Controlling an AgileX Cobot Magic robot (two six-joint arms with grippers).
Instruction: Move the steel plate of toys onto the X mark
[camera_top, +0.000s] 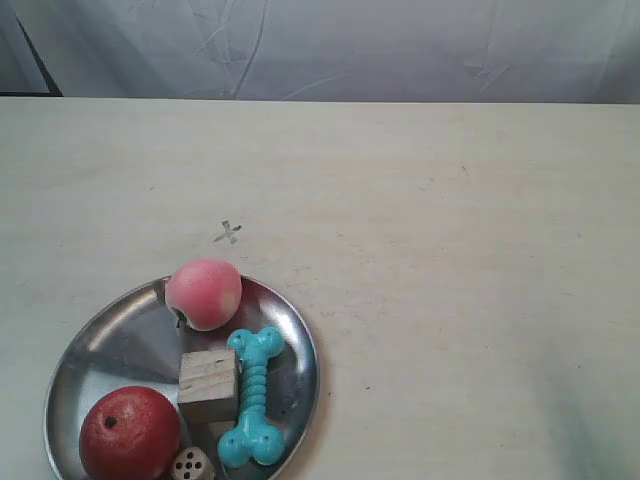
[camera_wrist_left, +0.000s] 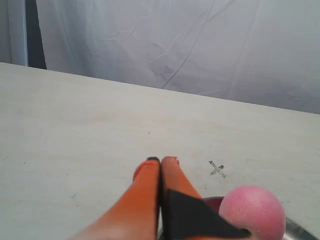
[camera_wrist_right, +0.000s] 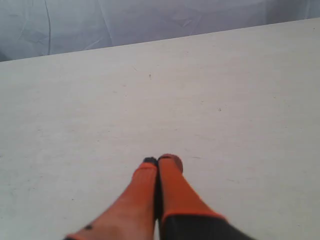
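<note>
Die (camera_top: 192, 464) and apple (camera_top: 130, 432) sit closest to the exterior camera, at the near rim of the steel plate (camera_top: 125, 340). Cube (camera_top: 208, 385) and bone (camera_top: 255, 400) lie mid-plate, with the peach (camera_top: 204, 293) at the far rim. The plate rests on the table (camera_top: 450, 300) at the near left of the exterior view. X mark (camera_top: 228, 233) is uncovered, just beyond the far rim and near the peach.

Step in hand (my reading): plate not yet grasped, so approach and grip come first.
- Open the fingers and take the rim on a stretch free of toys.
- Keep the plate level, or slide it; the peach and apple are round and would probably roll.
- The move is short and goes away from the near edge. Centre the plate over the X mark.

Left gripper (camera_wrist_left: 161, 161): fingers (camera_wrist_left: 145, 190) pressed together, holding nothing. Peach (camera_wrist_left: 252, 210) and plate rim (camera_wrist_left: 300, 231) sit beside them, X mark (camera_wrist_left: 217, 169) ahead. Contact with the table: none.

Right gripper (camera_wrist_right: 162, 160): fingers (camera_wrist_right: 175, 190) pressed together, empty, over bare table.
</note>
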